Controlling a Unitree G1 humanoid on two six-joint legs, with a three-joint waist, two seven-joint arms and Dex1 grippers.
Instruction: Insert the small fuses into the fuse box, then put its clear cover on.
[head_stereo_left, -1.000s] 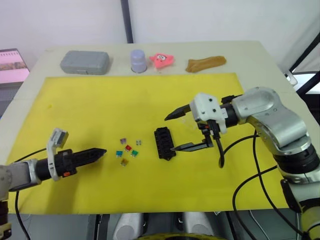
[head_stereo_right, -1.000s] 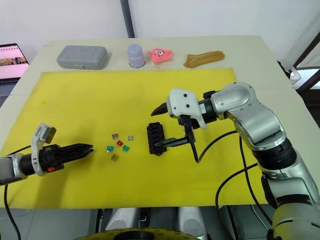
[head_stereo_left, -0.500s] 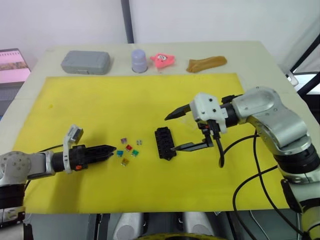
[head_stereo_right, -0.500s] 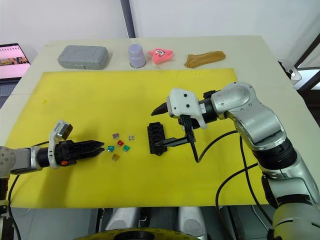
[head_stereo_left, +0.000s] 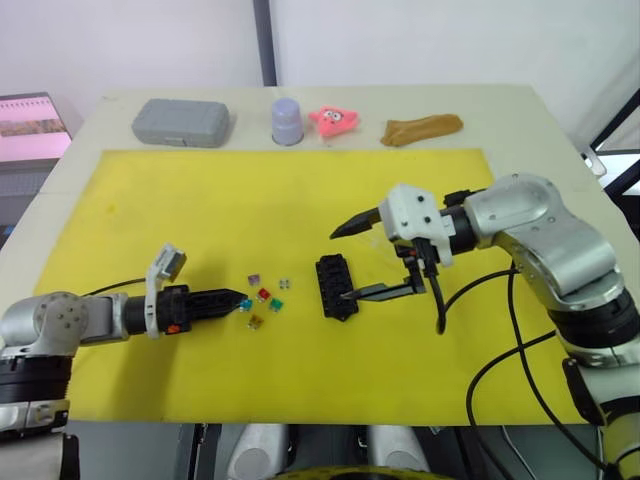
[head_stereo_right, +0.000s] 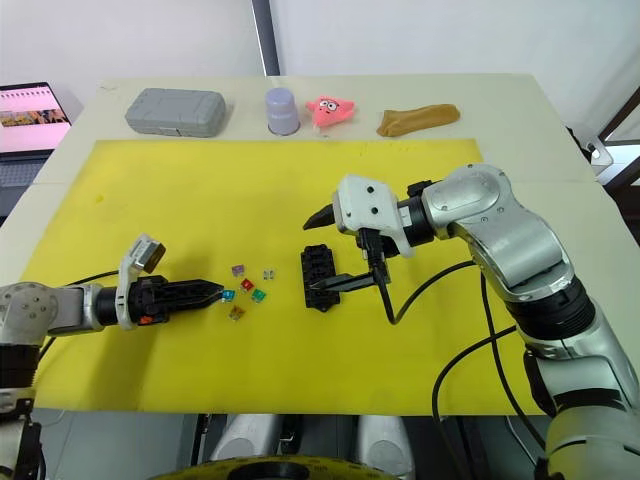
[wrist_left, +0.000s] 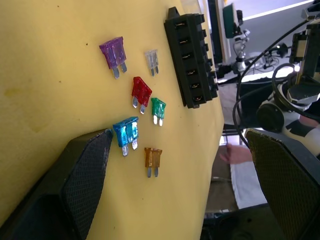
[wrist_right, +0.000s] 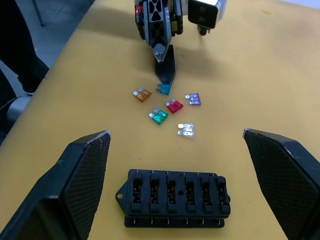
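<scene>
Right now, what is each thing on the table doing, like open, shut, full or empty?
Small black plastic fuse box: lying flat on the yellow mat, slots empty, no cover on.
Six tiny coloured blade fuses: loose on the mat, none inserted.
Left gripper: open, one finger tip beside the blue fuse.
Right gripper: open wide, hanging above the fuse box.
Grey plastic case: shut.

I see a pale table (head_stereo_left: 520, 110) carrying a yellow mat (head_stereo_left: 180, 210). Along the far edge, directly on the table: a grey case (head_stereo_left: 182, 122), a lilac cup (head_stereo_left: 287, 120), a pink toy (head_stereo_left: 334, 119) and a brown cloth (head_stereo_left: 421, 128).
</scene>
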